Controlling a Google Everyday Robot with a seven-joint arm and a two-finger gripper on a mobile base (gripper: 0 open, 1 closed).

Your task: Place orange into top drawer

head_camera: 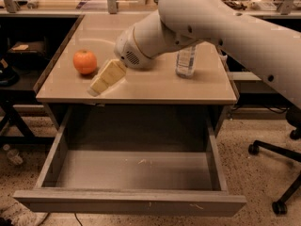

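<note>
Camera view, read from the left: a dark under-bench bay with black frame legs (14, 121) stands beside the beige rectangular tabletop (155, 86). On the left part of that tabletop rests the round, glossy orange fruit (85, 61), sitting on the surface and back from the front edge. It is not in the drawer.

Just to the right of the orange and slightly nearer the front edge is the cream-coloured two-finger gripper (99, 84), angled downward and to the left, with its tip low over the tabletop. Contact between gripper and orange cannot be confirmed; the two appear just beside one another. Whether the gripper is set wide or narrow cannot be told from this angle. It carries nothing that can be seen.

The gripper joins a rounded white wrist housing (129, 55) with a small vent grille, and the thick white robot arm (225, 27) runs up and away to the right, crossing over the rear of the table.

Below the tabletop, the wide, shallow grey metal top drawer (131, 204) is pulled out toward the viewer. Its plain grey floor shows a few pale scuff marks.

Right of centre on the tabletop, a clear plastic bottle (186, 62) with a pale label stands upright, partly hidden behind the arm. At far right, a black wheeled chair base (277, 173) rests on the speckled floor.
</note>
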